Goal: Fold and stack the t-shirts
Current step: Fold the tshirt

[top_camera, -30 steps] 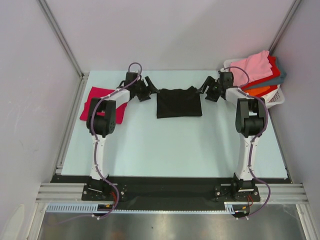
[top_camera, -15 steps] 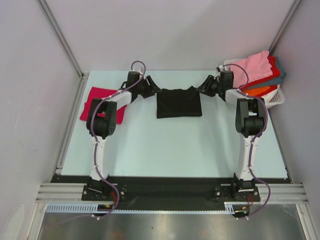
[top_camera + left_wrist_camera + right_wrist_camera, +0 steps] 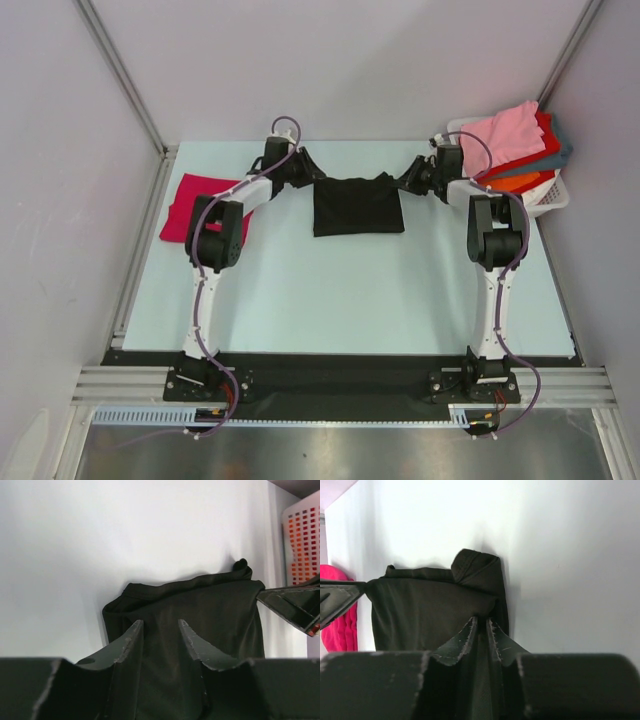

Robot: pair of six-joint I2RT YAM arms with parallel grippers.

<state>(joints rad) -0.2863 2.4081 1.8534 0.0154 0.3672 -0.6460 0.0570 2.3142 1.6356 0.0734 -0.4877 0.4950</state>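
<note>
Reaches from the near edge to both far corners of the folded black cloth t-shirt (image 3: 357, 205) lying flat mid-back, seemingly to lift for another fold. Pinches cloth in the right gripper (image 3: 481, 621), jaws nearly together; straddles the edge with the left gripper (image 3: 160, 625), jaws part apart, grip impossible to tell.

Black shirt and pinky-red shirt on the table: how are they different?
The black shirt lies in the middle; the pinky-red shirt lies at the left side. The black shirt shows nearly whole; the left arm hides part of the pinky-red shirt. Both are plain cloth lying flat.
</note>
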